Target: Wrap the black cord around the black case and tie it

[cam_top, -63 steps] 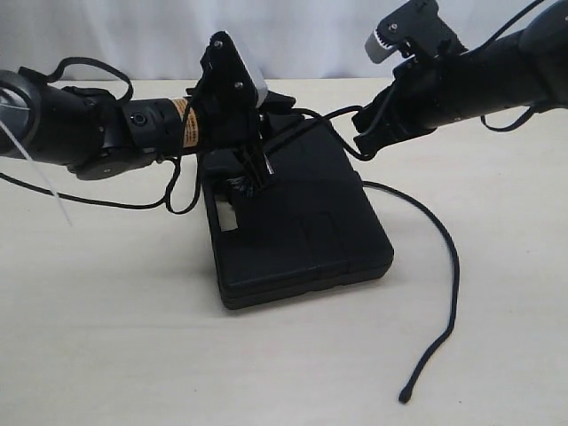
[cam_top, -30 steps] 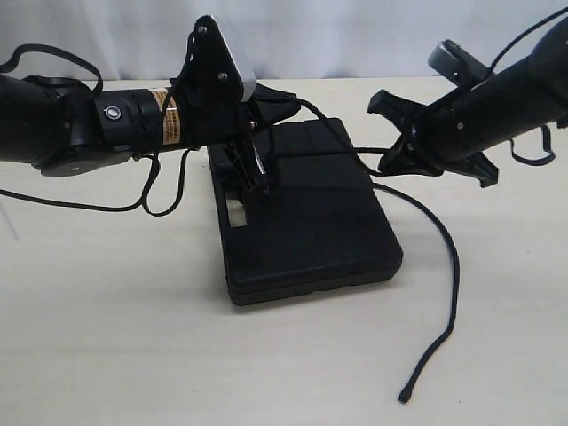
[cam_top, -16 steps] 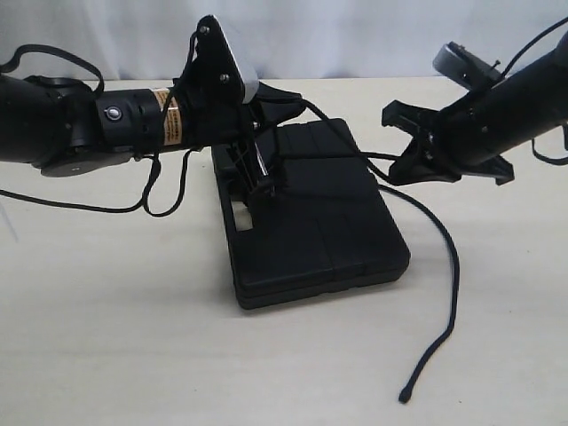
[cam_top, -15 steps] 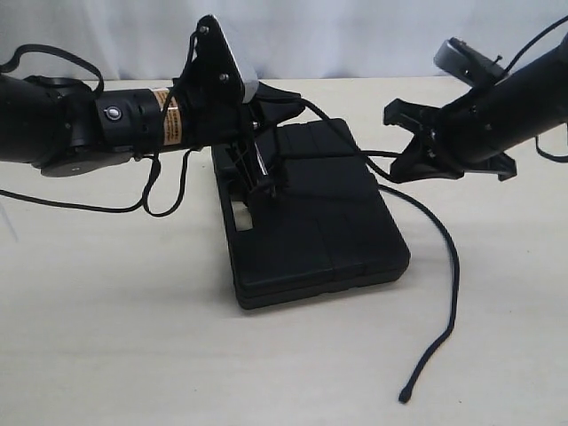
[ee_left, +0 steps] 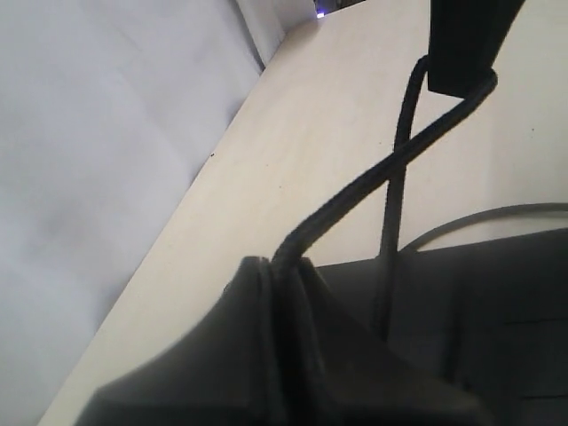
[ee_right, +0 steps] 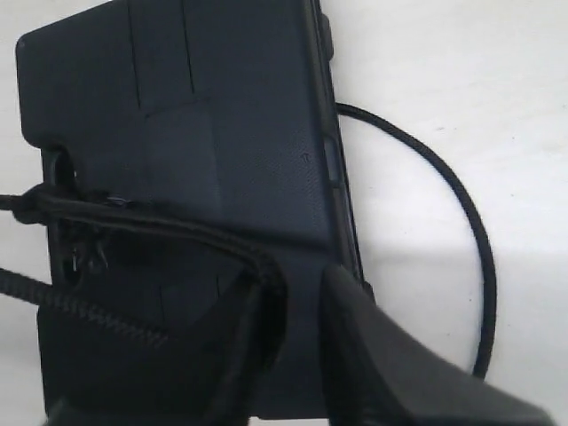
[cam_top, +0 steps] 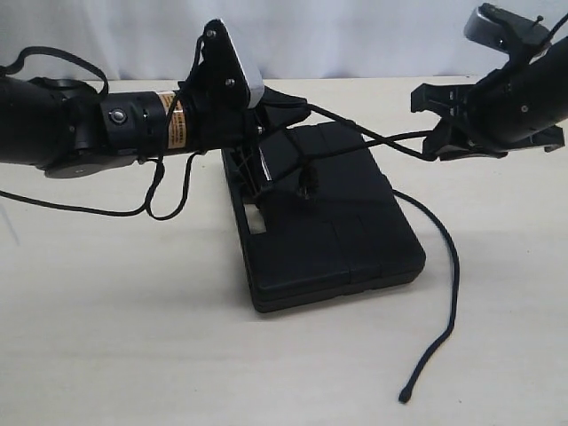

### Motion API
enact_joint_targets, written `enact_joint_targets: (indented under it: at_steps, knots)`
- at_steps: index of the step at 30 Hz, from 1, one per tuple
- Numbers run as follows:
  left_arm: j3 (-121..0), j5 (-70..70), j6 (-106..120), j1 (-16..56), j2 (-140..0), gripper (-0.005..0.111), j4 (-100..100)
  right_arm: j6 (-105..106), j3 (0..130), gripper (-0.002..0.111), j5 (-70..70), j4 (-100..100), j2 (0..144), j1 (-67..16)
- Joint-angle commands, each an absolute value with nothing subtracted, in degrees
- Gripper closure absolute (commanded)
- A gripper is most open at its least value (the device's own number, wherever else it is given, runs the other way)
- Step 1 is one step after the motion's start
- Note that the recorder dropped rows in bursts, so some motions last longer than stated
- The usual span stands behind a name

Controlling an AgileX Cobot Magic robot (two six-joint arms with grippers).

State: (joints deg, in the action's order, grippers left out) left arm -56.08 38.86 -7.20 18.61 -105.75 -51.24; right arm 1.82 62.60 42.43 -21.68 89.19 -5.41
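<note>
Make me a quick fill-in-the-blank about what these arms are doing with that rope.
The left gripper is shut on the black ___.
Above the black case, two strands ___ each other.
The black cord's loose tip rests on the ___.
Missing words: cord; cross; table.

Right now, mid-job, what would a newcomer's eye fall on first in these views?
The long black braided cord crosses itself in mid-air between the left gripper, shut on it, and the open right gripper. Beneath lies the flat rectangular black plastic case, centre of the exterior view, the cord's loose tail curling to its right.
</note>
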Motion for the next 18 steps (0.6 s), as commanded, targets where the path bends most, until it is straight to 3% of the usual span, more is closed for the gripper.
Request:
enact_joint_targets:
  at_steps: [1,4,6,18]
  knots:
    - [-55.98,38.25,-7.90,18.02,-105.11,0.107,-48.83,0.00,62.62,0.060,42.30,-17.51,89.56,-4.78]
    - [-55.98,37.97,-7.90,18.02,-105.11,0.107,-48.83,0.33,62.62,0.045,42.30,-17.70,89.11,-4.78]
    - [-55.98,37.45,-7.90,18.02,-105.11,0.107,-48.83,1.30,63.06,0.041,42.30,-17.70,88.11,-4.78]
    - [-55.98,33.53,-7.90,18.02,-105.23,0.107,-48.83,11.33,65.95,0.048,44.90,-22.16,81.82,-4.78]
